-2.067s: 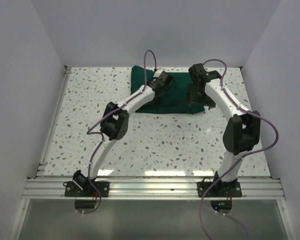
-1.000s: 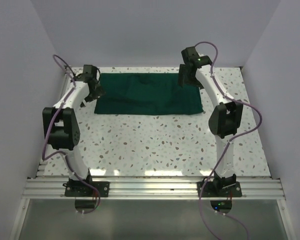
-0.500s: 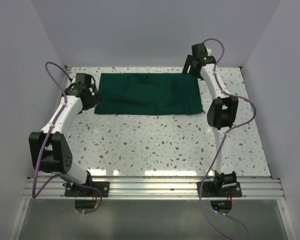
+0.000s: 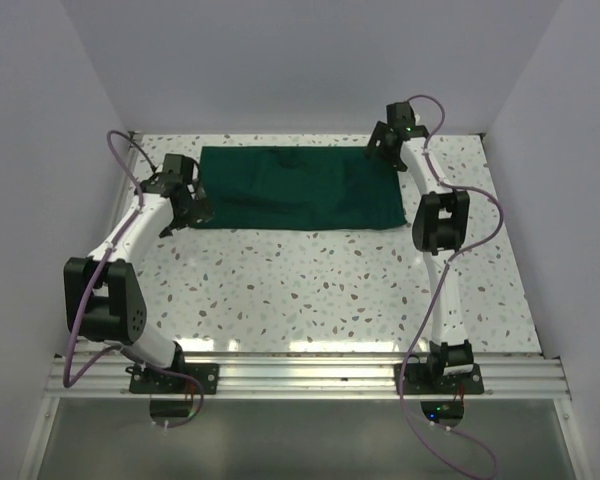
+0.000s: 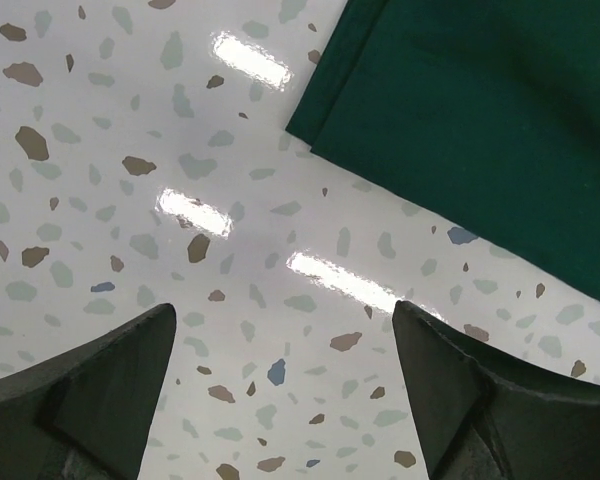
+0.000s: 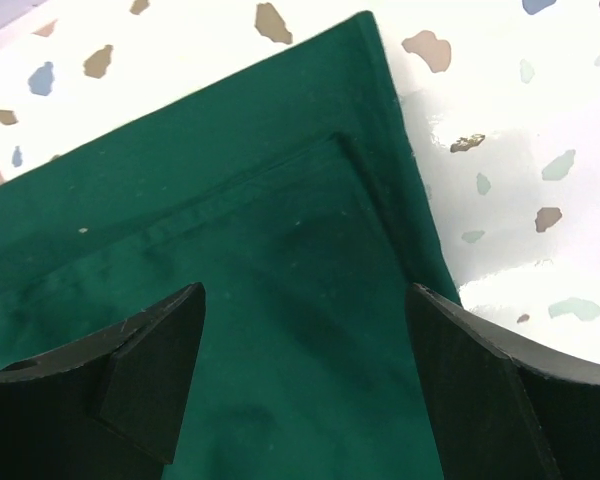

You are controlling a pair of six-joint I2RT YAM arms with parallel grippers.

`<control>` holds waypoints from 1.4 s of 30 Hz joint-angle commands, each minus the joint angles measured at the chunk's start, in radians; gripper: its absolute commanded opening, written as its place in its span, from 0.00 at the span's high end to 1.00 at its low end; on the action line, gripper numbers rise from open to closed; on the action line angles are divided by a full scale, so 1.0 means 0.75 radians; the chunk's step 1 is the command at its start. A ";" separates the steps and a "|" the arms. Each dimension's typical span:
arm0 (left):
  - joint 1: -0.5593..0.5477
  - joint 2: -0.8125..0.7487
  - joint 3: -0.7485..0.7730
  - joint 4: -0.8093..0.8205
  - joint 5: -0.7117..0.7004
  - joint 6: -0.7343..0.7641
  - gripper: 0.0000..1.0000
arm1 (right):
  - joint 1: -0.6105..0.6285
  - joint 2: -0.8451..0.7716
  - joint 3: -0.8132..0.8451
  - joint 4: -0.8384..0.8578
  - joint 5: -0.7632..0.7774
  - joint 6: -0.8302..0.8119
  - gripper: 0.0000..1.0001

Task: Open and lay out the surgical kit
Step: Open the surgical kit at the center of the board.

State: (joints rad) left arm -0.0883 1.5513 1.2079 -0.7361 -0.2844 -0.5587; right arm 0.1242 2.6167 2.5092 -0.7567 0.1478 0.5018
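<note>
The surgical kit shows as a dark green cloth [image 4: 298, 188] lying flat and wide along the back of the speckled table. My left gripper [image 4: 190, 207] hovers at the cloth's front left corner. In the left wrist view the left gripper [image 5: 282, 312] is open over bare table, with the cloth corner [image 5: 460, 120] just beyond the fingertips. My right gripper [image 4: 384, 146] is at the cloth's back right corner. In the right wrist view the right gripper [image 6: 305, 292] is open above the cloth [image 6: 250, 260], which shows a folded hem and holds nothing between the fingers.
White walls close in the table [image 4: 310, 285] on the left, back and right. A metal rail [image 4: 108, 245] runs along the left edge and an aluminium frame [image 4: 300, 378] along the near edge, where both arm bases are bolted.
The cloth, folded narrow two seconds ago, now lies spread out to the left. The left gripper has risen and moved to the cloth's front left corner; the right gripper has moved back to the far right corner.
</note>
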 commanded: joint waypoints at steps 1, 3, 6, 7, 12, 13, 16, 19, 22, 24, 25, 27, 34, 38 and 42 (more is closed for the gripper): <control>-0.023 0.040 0.083 -0.031 -0.036 -0.024 0.07 | -0.026 0.033 0.009 0.048 -0.027 0.026 0.16; -0.038 0.063 0.107 -0.045 -0.056 -0.032 0.07 | -0.041 0.049 0.005 0.050 -0.027 0.030 0.16; -0.062 0.073 0.130 -0.060 -0.077 -0.040 0.07 | -0.061 0.080 0.005 0.056 -0.056 0.049 0.16; -0.070 0.079 0.136 -0.066 -0.081 -0.041 0.07 | -0.065 0.084 0.007 0.058 -0.064 0.049 0.16; -0.093 0.122 0.197 -0.105 -0.122 -0.053 0.07 | -0.069 0.117 0.001 0.060 -0.085 0.049 0.19; -0.103 0.128 0.208 -0.117 -0.128 -0.055 0.07 | -0.069 0.121 -0.014 0.064 -0.095 0.057 0.21; -0.117 0.153 0.240 -0.131 -0.138 -0.065 0.07 | -0.069 0.121 -0.042 0.078 -0.123 0.075 0.30; -0.134 0.173 0.265 -0.143 -0.144 -0.083 0.07 | -0.067 0.127 -0.055 0.082 -0.172 0.096 0.39; -0.154 0.190 0.277 -0.150 -0.153 -0.092 0.07 | -0.065 0.123 -0.065 0.080 -0.183 0.098 0.48; -0.164 0.196 0.277 -0.152 -0.157 -0.100 0.07 | -0.063 0.119 -0.069 0.072 -0.181 0.092 0.54; -0.175 0.198 0.277 -0.154 -0.159 -0.102 0.07 | -0.063 0.111 -0.069 0.066 -0.181 0.084 0.55; -0.183 0.198 0.273 -0.156 -0.163 -0.106 0.07 | -0.063 0.101 -0.073 0.060 -0.177 0.069 0.65; -0.195 0.188 0.253 -0.148 -0.165 -0.116 0.07 | -0.063 0.017 -0.089 0.044 -0.154 0.057 0.71; -0.201 0.181 0.240 -0.139 -0.161 -0.116 0.07 | -0.059 -0.032 -0.089 0.019 -0.134 0.049 0.71; -0.205 0.171 0.230 -0.127 -0.159 -0.110 0.07 | -0.053 -0.108 -0.102 -0.006 -0.109 0.024 0.71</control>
State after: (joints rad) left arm -0.2329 1.6932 1.3769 -0.8391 -0.3820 -0.6277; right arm 0.0681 2.6381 2.4466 -0.6994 0.0616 0.5438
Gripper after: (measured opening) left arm 0.933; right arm 0.288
